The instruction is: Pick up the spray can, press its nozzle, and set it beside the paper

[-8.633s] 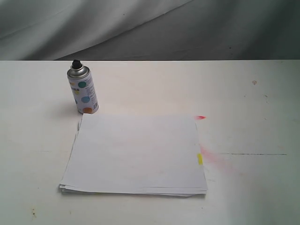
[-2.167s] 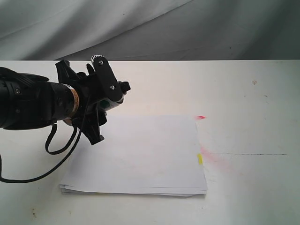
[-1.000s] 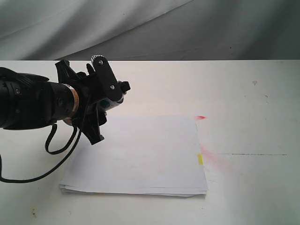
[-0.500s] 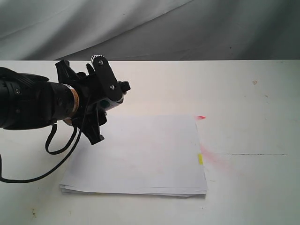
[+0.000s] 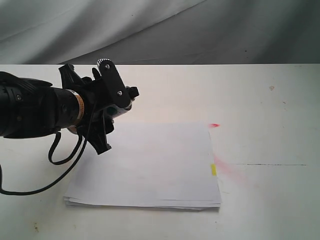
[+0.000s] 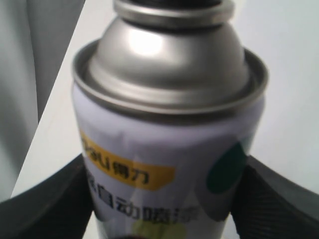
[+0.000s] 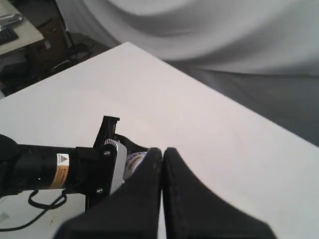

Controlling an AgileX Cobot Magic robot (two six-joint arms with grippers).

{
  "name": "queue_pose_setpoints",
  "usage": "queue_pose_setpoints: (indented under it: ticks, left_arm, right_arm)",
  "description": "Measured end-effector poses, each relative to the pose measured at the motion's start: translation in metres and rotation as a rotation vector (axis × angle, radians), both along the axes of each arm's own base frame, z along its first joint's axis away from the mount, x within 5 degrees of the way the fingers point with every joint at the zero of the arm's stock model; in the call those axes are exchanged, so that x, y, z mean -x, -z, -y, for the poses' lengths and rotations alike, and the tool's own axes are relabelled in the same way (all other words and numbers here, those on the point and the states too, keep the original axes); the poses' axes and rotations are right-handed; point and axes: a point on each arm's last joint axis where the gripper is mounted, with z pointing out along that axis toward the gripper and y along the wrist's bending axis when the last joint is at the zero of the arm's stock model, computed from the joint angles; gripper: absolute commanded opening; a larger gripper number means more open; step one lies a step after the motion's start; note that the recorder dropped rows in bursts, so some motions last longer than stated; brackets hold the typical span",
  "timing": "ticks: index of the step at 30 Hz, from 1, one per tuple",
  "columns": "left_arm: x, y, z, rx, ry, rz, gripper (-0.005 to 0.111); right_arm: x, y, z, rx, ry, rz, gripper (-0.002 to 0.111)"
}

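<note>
We are clamping the spray can in the left gripper, tilted over the paper's corner. The right gripper, pinched closed, is still well away from the nozzle.

You have the paper lying flat on the bench. At the paper's far left corner the left hand clamps the spray can, tipped over, with the nozzle pointing along the paper's far edge toward its right.
</note>
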Motion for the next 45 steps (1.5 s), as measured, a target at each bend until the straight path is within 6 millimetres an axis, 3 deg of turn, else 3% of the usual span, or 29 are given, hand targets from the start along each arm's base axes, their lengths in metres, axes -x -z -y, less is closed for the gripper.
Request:
queue_pose_setpoints:
  ticks: [5, 8, 16, 22, 26, 45]
  left_arm:
    - [0.0, 0.0, 0.0, 0.0, 0.0, 0.0, 0.0]
    - [0.0, 0.0, 0.0, 0.0, 0.0, 0.0, 0.0]
    - [0.0, 0.0, 0.0, 0.0, 0.0, 0.0, 0.0]
    - [0.0, 0.0, 0.0, 0.001, -0.001, -0.001, 0.0]
    - [0.0, 0.0, 0.0, 0.003, -0.002, -0.001, 0.0]
    - [0.0, 0.0, 0.0, 0.003, -0.002, -0.001, 0.0]
  right_arm:
    - [-0.05, 0.053, -0.004, 0.007, -0.076, -0.16, 0.0]
    - [-0.068, 0.081, -0.007, -0.007, -0.121, -0.242, 0.0]
    - [-0.105, 0.148, -0.017, -0.156, -0.289, -0.39, 0.0]
    - [-0.123, 0.199, -0.012, -0.229, -0.36, -0.474, 0.0]
    - [-0.127, 0.208, -0.013, -0.241, -0.383, -0.457, 0.0]
    - [-0.129, 0.207, -0.013, -0.248, -0.382, -0.429, 0.0]
